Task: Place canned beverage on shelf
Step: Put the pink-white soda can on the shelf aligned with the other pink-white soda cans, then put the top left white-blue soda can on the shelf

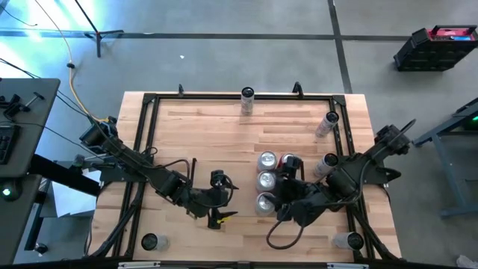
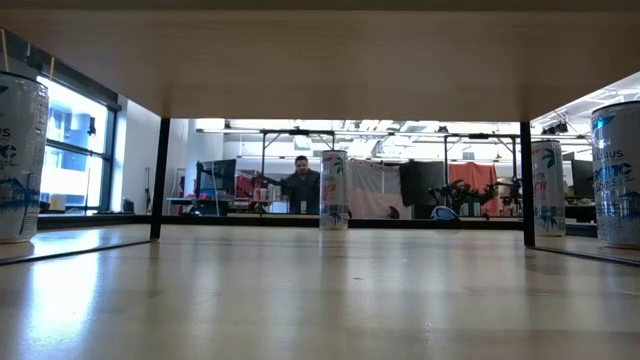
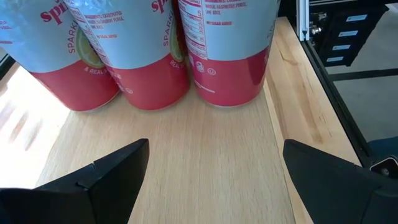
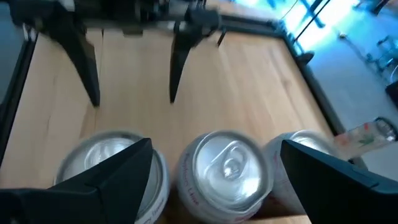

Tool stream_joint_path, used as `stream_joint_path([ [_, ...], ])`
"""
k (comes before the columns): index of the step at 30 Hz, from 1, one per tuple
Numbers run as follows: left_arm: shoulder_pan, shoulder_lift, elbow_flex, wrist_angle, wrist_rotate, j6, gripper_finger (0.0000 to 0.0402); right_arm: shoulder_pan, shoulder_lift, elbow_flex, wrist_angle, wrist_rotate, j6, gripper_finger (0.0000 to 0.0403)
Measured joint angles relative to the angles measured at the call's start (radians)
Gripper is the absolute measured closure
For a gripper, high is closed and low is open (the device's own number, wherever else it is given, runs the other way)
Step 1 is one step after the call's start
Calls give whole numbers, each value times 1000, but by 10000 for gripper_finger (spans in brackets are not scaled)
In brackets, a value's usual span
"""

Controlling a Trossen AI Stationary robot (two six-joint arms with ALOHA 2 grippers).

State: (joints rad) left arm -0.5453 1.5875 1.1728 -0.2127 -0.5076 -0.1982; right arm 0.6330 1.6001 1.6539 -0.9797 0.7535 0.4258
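**Three Cans Shelved, More Waiting at the Table's Edges**

High view is showing three silver-topped, red-and-white beverage cans [image 1: 266,181] standing upright in a tight column inside the shelf [image 1: 224,127], the flat light-wood bay edged by thin black rails, near its right rail and towards its near edge. A fourth red-topped can [image 1: 287,160] is sitting just beside the top of that column, partly hidden by the arm, so its standing cannot be told for sure.

The left gripper [image 1: 218,200] is hovering over bare wood just left of the column, its two dark fingers [image 3: 112,168] spread wide and holding nothing. The right gripper [image 1: 287,190] is poised at the column's right side, its fingers likewise parted and empty, framing the can tops in its wrist view.

Judging by the layout, the work is only partly done. Further cans are waiting outside or on the rails: one at the far edge [image 1: 247,98], two along the right rail [image 1: 327,123], one at the near-left corner [image 1: 150,241] and one at the near-right corner [image 1: 353,240]. Most of the bay is lying bare. A person is showing in the room beyond, in the low view.
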Motion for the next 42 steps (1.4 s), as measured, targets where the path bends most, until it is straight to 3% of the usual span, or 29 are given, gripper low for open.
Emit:
stream_joint_path([
  [9, 0, -18, 0, -2, 0, 9, 39, 21, -19, 0, 23, 73, -63, 61],
  [18, 7, -115, 1, -53, -3, 56, 39, -49, -64, 0, -14, 97, -75, 61],
  [28, 208, -319, 2, -184, 3, 100, 39, -42, -191, 0, 43, 111, -225, 61],
  [31, 260, -379, 2, -334, 12, 78, 39, -51, -236, 0, 4, 116, -210, 61],
  [35, 279, -480, 9, -584, 32, -64, 39, -53, -272, 0, -67, 147, -138, 61],
  [42, 211, -568, 190, -1102, 156, -360, 39, -24, -254, 0, -100, 217, -121, 61],
])
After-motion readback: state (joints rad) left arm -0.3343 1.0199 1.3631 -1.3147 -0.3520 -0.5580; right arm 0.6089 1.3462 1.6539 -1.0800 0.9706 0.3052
